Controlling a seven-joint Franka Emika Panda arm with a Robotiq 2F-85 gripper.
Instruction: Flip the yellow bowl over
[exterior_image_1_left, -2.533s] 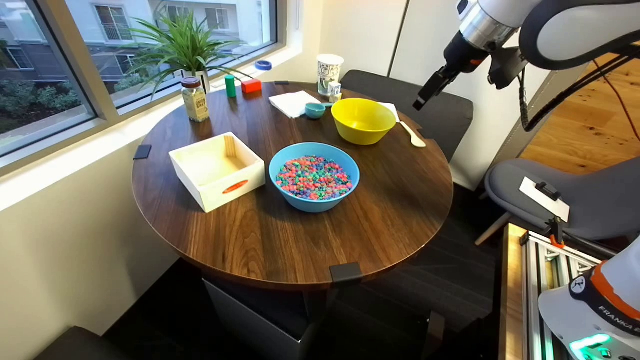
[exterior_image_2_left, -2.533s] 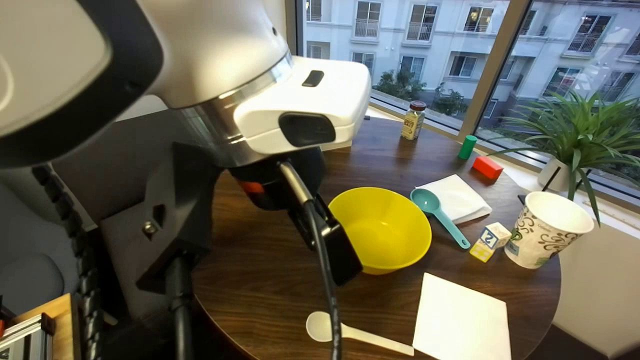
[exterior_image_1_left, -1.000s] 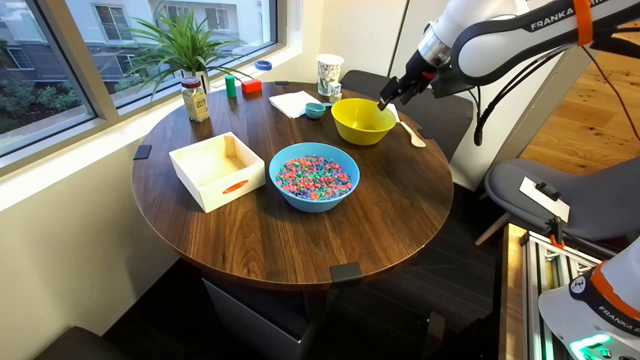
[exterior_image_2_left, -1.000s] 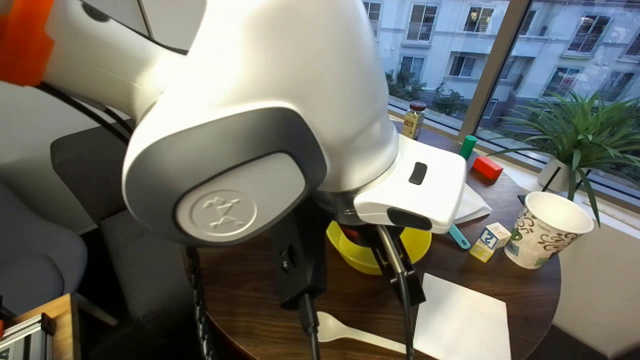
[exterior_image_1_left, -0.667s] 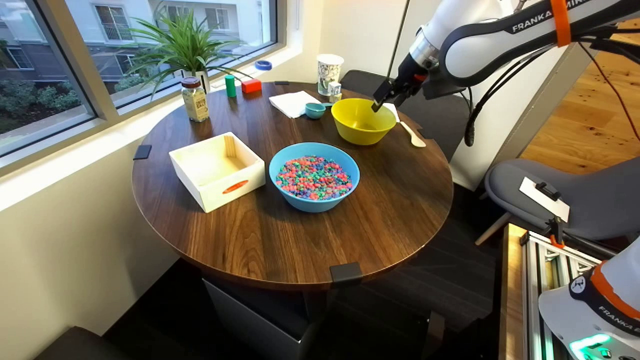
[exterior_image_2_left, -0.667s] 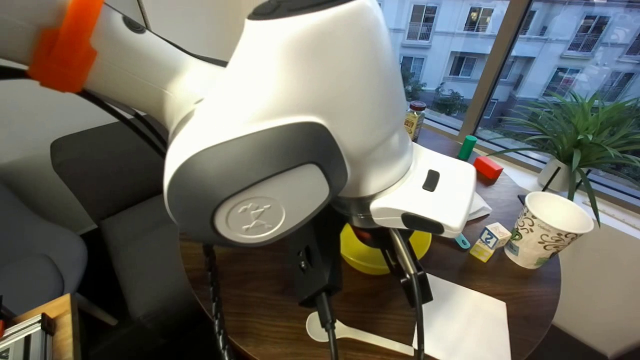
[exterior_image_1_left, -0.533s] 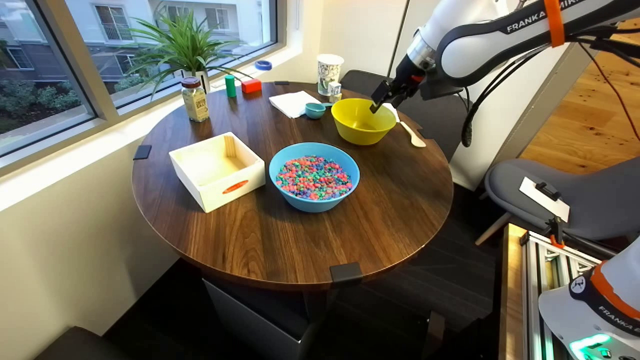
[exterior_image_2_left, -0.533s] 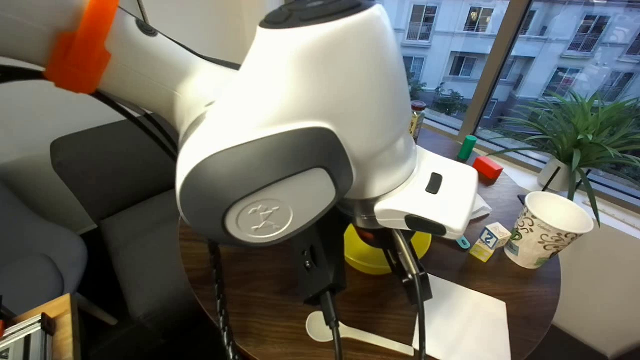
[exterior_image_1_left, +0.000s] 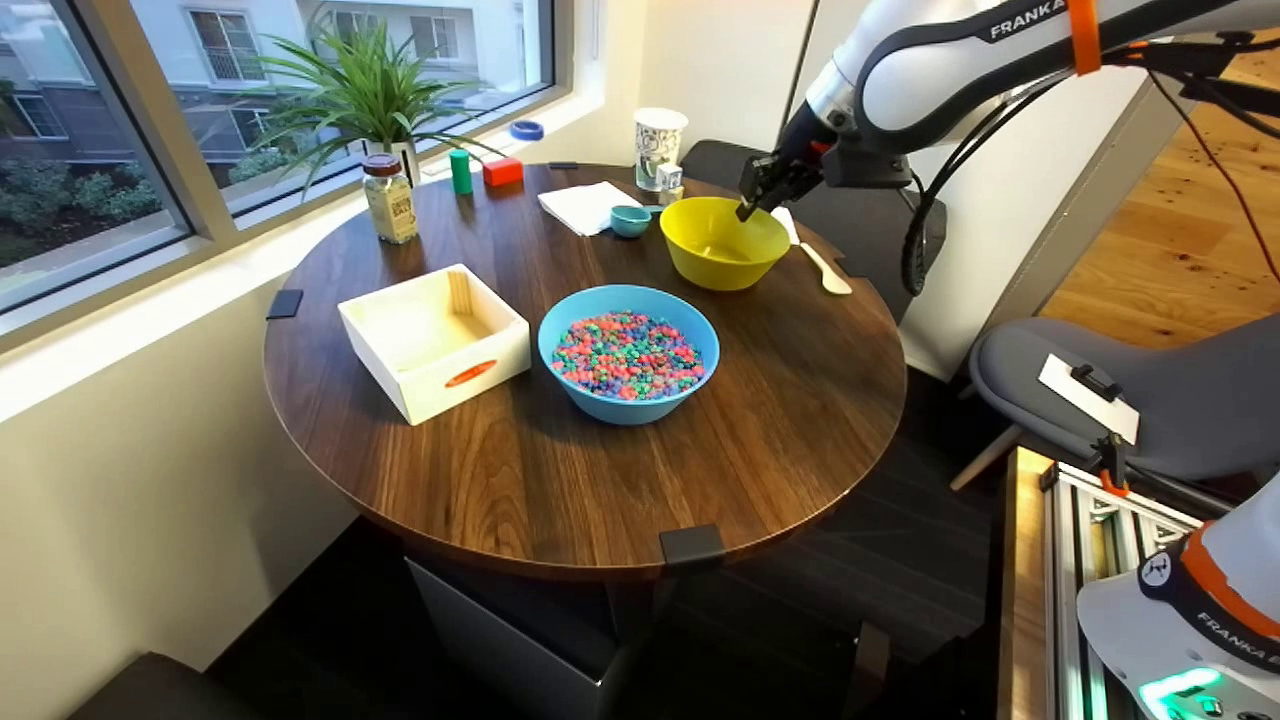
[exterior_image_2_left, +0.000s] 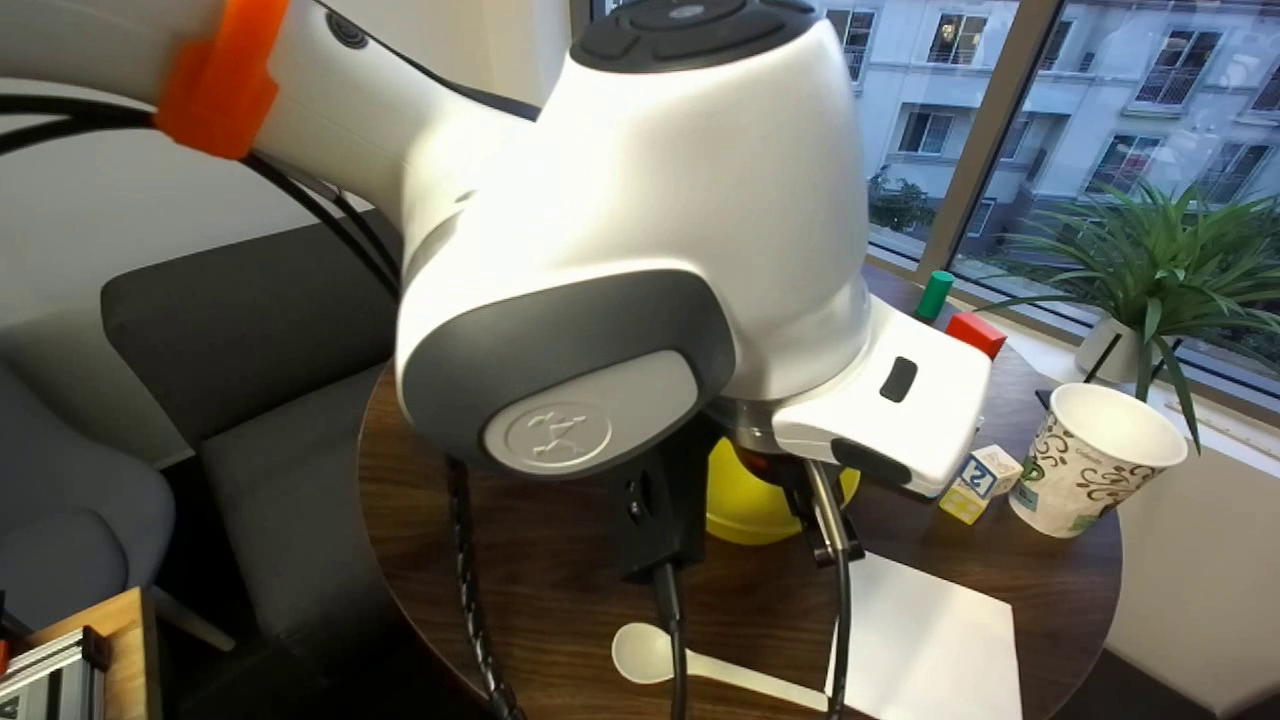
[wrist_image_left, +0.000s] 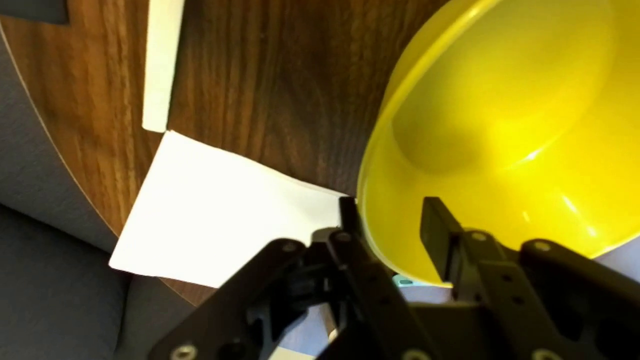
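The yellow bowl (exterior_image_1_left: 715, 262) stands upright on the round table, its mouth facing up. My gripper (wrist_image_left: 391, 202) reaches down over its rim in the wrist view. One fingertip is outside the wall, touching or almost touching the rim. The opposite fingertip (wrist_image_left: 434, 220) is inside the bowl, with a clear gap between it and the wall, so the jaws are open around the rim. In an exterior view the dark gripper (exterior_image_1_left: 745, 208) meets the bowl's far right edge. The arm covers much of the bowl (exterior_image_2_left: 745, 515) in an exterior view.
A blue bowl (exterior_image_1_left: 628, 408) of colourful bits and a wooden box (exterior_image_1_left: 465, 385) stand nearer that camera. Close to the yellow bowl are a white napkin (exterior_image_2_left: 930, 640), a pale spoon (exterior_image_2_left: 642, 655), letter blocks (exterior_image_2_left: 975, 485), a paper cup (exterior_image_2_left: 1095, 470) and a teal scoop (exterior_image_1_left: 630, 222).
The gripper has come down and leftward in an exterior view, from beside the yellow bowl to its rim. Its fingers look closer together. The bowl has shifted very slightly left there.
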